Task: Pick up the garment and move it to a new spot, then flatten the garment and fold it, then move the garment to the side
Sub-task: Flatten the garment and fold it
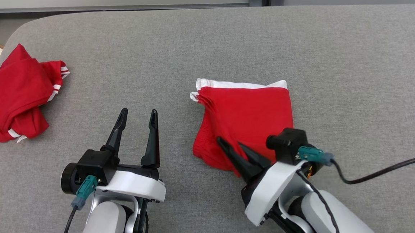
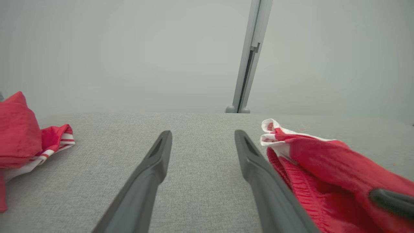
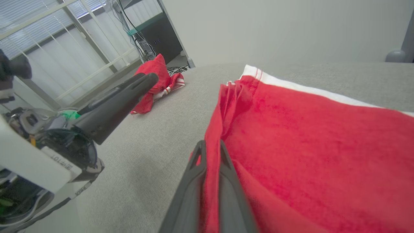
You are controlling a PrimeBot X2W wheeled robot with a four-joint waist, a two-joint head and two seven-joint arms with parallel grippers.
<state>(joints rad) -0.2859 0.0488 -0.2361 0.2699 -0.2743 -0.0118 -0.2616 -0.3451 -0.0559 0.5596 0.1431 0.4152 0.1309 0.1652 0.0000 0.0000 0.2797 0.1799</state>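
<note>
Folded garment (image 1: 247, 117): a red piece was seen lying flat on the grey table (image 1: 203, 41), right of the table's middle, with its white band (image 1: 241, 84) laid along the edge towards the table's far side
Right gripper (image 1: 230, 144): was found closed on the garment's corner nearest the table's front edge, with red cloth pinched between its fingers in the right wrist view (image 3: 212, 145)
Left gripper (image 1: 139, 113): was held wide apart with nothing between its fingers, over bare table left of the middle, beside the cloth but not touching it
Crumpled heap (image 1: 15, 96): a second red bundle was seen at the table's left edge, well apart from the folded piece
Lie of the cloth: from the pinch, the garment was spread towards the table's far side and its right
Long axis: was judged to run from the table's front to its far side, though the shape was close to square
Nearer arm: the right, already holding
Stage: folding was judged still under way, with the move aside yet to come
Risk: with one corner held, the layers could be pulled open
</note>
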